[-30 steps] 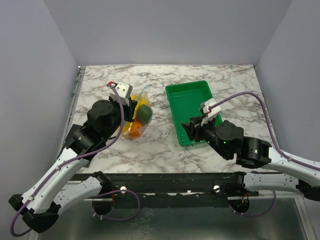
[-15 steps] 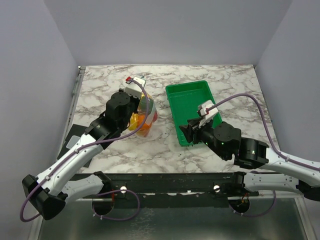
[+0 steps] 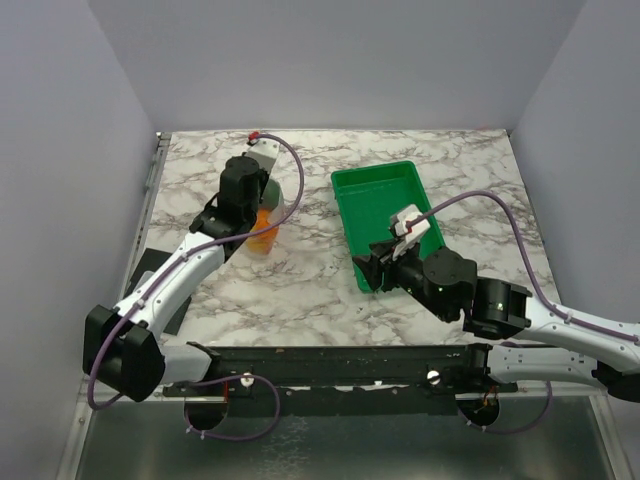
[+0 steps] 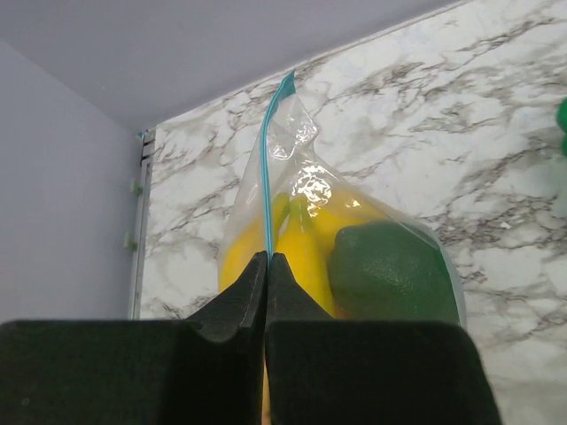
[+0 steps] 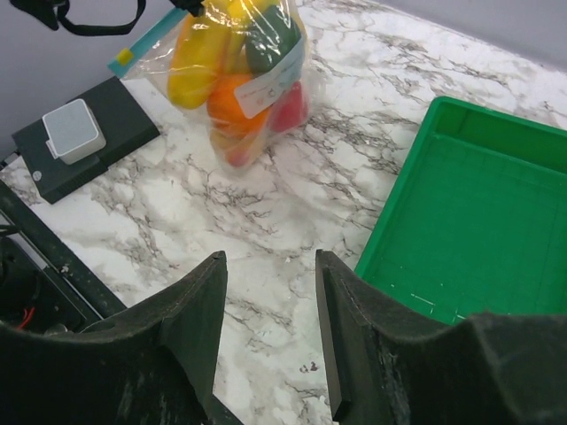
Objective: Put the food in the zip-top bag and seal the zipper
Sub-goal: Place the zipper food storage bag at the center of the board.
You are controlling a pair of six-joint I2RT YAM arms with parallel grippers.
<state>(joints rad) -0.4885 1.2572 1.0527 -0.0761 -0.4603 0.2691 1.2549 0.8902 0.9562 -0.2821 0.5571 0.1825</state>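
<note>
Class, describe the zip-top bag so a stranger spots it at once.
On the marble table, look left of the green tray. The left gripper pinches the bag by its blue zipper; it alone is clear and full of fruit.

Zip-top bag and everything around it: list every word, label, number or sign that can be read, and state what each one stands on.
No readable text in any view.
White label on the zip-top bag: any print on it is too blurred to read.
Pale square pad on the dark box: no marking can be made out.
</note>
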